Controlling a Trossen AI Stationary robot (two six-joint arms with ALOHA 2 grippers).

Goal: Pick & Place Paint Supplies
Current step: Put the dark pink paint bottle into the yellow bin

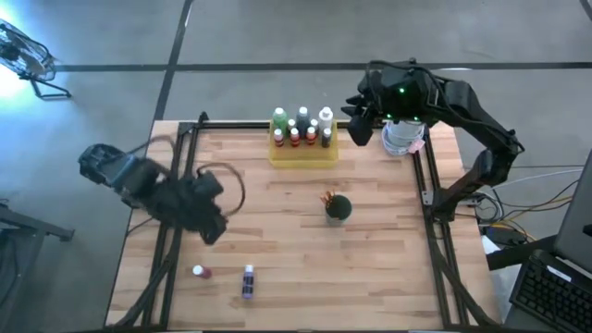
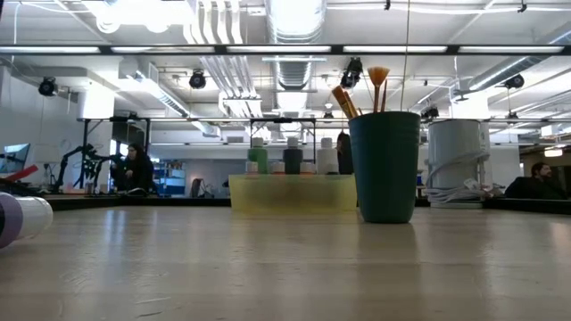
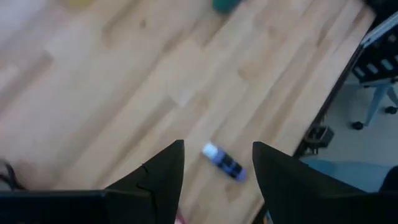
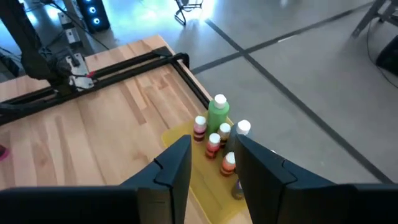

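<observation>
Room: an open workshop with a grey concrete floor, ceiling lights and ducts; people sit at desks far behind the worktop.
Worktop [image 1: 277,231]: pale wooden planks with a dark metal frame along both sides.
Filled tray: a translucent yellow tray [image 1: 302,154] stands at the far edge, holding upright paint bottles [image 1: 302,128] in green, white and red.
Cup: a dark green cup [image 1: 339,207] stands near the middle with paintbrushes [image 2: 359,92] upright in it.
Loose supplies: a blue bottle [image 1: 248,281] and a red bottle [image 1: 200,272] lie on their sides near the front edge, well apart from the tray.
Left tool [image 3: 214,163]: fingers apart and empty, above the worktop's left half.
Key relation: the blue bottle lies ahead of the left tool, framed between its fingers, with its long axis slanted across the gap; this arm is much the nearer one.
Right tool [image 4: 214,163]: fingers apart and empty, high over the tray's right end, far from the loose bottles.
</observation>
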